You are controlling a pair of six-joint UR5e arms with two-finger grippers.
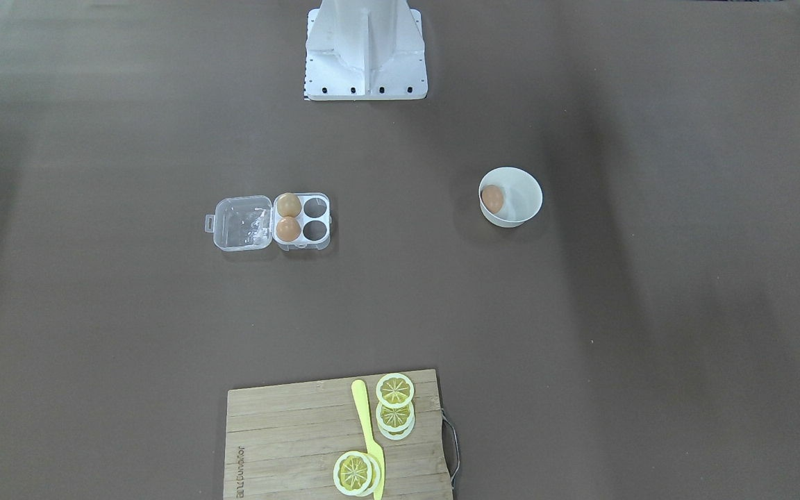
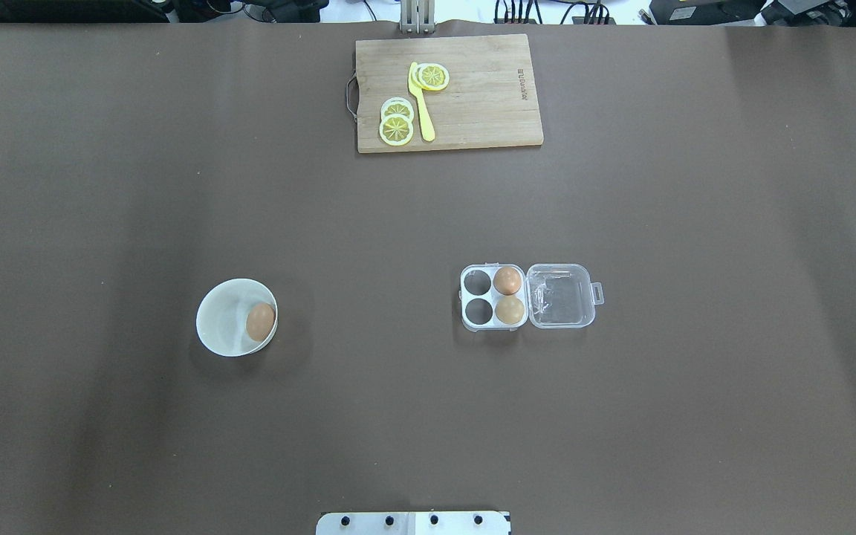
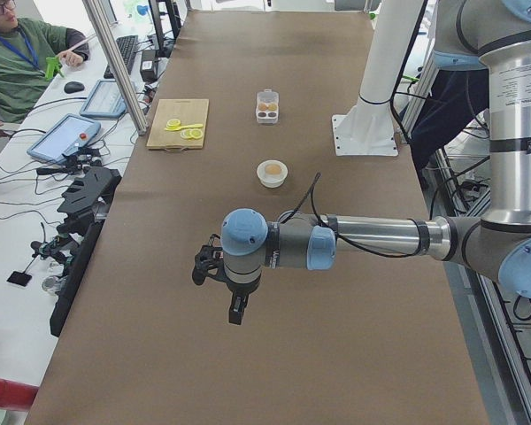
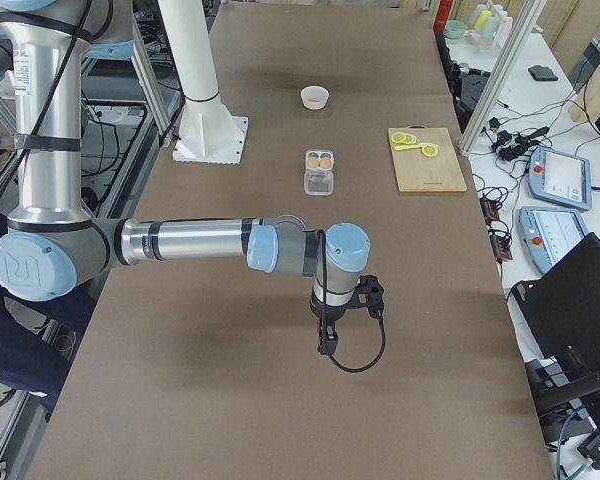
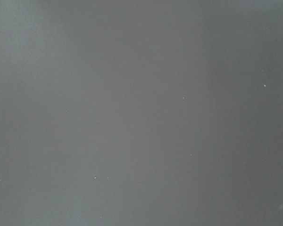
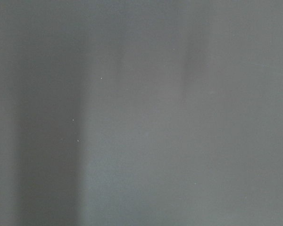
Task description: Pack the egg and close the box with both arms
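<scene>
egg (image 2: 260,322) in bowl (image 2: 214,318), well apart from box (image 2: 562,296) | box open, 2 other eggs (image 2: 507,281) in its hinge-side cells, other 2 cells empty | left gripper (image 3: 234,312), right gripper (image 4: 326,345) over bare table (image 2: 398,416), far from box; finger opening: cannot tell

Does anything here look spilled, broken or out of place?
Nothing spilled or broken. One egg sits alone in the white bowl, while the open egg box holds two eggs and two empty cells.

white bowl (image 2: 221,318), board (image 2: 487,104), seemingly lemon slices (image 2: 396,130)
</scene>
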